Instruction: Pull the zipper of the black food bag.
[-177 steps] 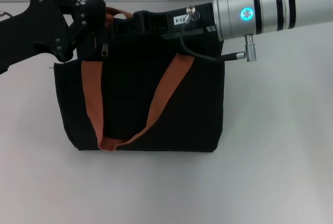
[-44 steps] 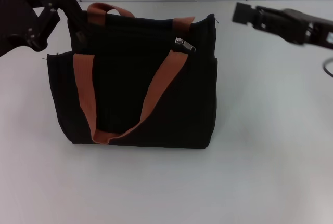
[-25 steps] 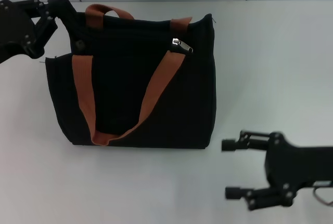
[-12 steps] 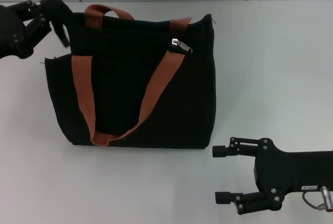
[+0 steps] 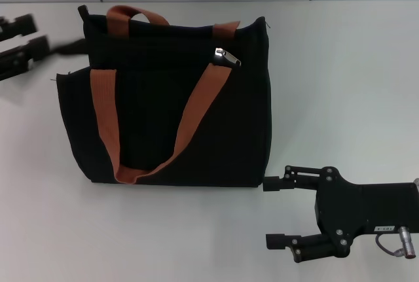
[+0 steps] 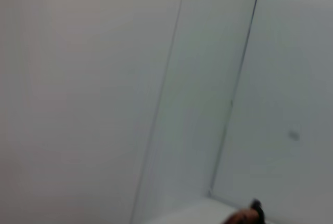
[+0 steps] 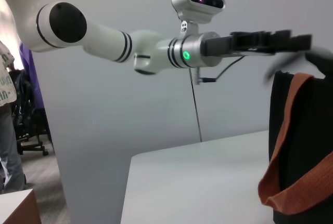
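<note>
The zipper [image 5: 228, 57], a small silver pull tab, is found on the zip line near the upper right corner of the black food bag [image 5: 167, 105], just beside the point where one brown strap [image 5: 196, 115] meets the top edge. The bag is seen upright on the white table [image 5: 340, 79], its front handle hanging down over the front face and a second handle [image 5: 134, 15] standing above the top edge. The left gripper [image 5: 19, 46] is located off the bag's upper left corner, apart from it, with its fingers spread and nothing held. The right gripper [image 5: 275, 211] is positioned low, just beside the bag's lower right corner, fingers parted and empty. No contact with the zipper is observed.
</note>
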Available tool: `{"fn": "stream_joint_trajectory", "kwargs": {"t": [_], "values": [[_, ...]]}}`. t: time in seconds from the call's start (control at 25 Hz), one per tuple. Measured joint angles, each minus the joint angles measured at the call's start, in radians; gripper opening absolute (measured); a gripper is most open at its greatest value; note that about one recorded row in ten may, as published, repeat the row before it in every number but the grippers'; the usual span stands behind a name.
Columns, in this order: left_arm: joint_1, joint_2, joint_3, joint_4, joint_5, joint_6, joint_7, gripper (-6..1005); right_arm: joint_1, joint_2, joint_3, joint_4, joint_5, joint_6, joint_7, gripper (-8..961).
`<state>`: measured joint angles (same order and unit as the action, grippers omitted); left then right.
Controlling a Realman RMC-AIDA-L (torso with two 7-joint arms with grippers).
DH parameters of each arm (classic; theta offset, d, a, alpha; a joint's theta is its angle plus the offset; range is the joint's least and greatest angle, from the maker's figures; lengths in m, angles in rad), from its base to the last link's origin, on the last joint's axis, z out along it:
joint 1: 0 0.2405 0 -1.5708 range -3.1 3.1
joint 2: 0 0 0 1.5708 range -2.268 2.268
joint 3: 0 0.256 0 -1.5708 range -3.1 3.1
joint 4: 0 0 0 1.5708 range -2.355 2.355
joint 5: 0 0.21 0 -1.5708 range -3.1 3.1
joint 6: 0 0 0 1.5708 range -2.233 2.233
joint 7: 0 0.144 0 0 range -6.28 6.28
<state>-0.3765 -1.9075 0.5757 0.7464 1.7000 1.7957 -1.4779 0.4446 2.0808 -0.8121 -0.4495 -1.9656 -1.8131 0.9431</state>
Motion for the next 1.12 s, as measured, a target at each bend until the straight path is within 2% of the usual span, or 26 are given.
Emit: {"fn": "stream_joint_trajectory", "kwargs": {"t": [0.08, 0.16, 0.2, 0.28, 0.36, 0.48, 0.68, 0.8, 0.92, 1.12], "values": [[0.002, 0.035, -0.001, 0.033, 0.040, 0.040, -0.068, 506, 0.005, 0.000, 0.002, 0.000, 0.000, -0.001, 0.013, 818], [0.001, 0.077, -0.007, 0.044, 0.067, 0.092, -0.127, 612, 0.008, 0.000, 0.002, 0.000, 0.001, -0.001, 0.017, 818], [0.000, 0.091, -0.010, 0.045, 0.069, 0.114, -0.146, 666, 0.011, 0.001, 0.002, 0.000, 0.001, -0.001, 0.019, 818], [0.000, 0.108, -0.018, 0.044, 0.069, 0.157, -0.165, 772, 0.015, 0.001, 0.002, 0.000, 0.001, -0.001, 0.023, 818], [0.001, 0.111, -0.026, 0.040, 0.068, 0.197, -0.159, 784, 0.018, 0.001, 0.002, 0.000, 0.001, -0.001, 0.026, 817], [0.015, 0.094, 0.005, 0.035, 0.069, 0.214, -0.113, 801, 0.025, 0.001, 0.002, 0.000, 0.001, 0.002, 0.038, 818], [0.058, 0.031, 0.098, 0.013, 0.067, 0.216, 0.056, 807, 0.033, 0.001, 0.001, 0.000, 0.001, 0.003, 0.043, 818], [0.076, -0.003, 0.148, -0.051, 0.076, 0.214, 0.190, 806, 0.039, 0.001, 0.001, 0.000, 0.001, 0.002, 0.047, 818], [0.081, -0.024, 0.177, -0.137, 0.110, 0.210, 0.294, 806, 0.041, 0.001, 0.002, 0.003, 0.001, 0.001, 0.047, 818], [0.081, -0.052, 0.179, -0.213, 0.188, 0.168, 0.426, 806, 0.042, 0.001, -0.006, 0.009, 0.000, 0.003, 0.048, 818]]}}
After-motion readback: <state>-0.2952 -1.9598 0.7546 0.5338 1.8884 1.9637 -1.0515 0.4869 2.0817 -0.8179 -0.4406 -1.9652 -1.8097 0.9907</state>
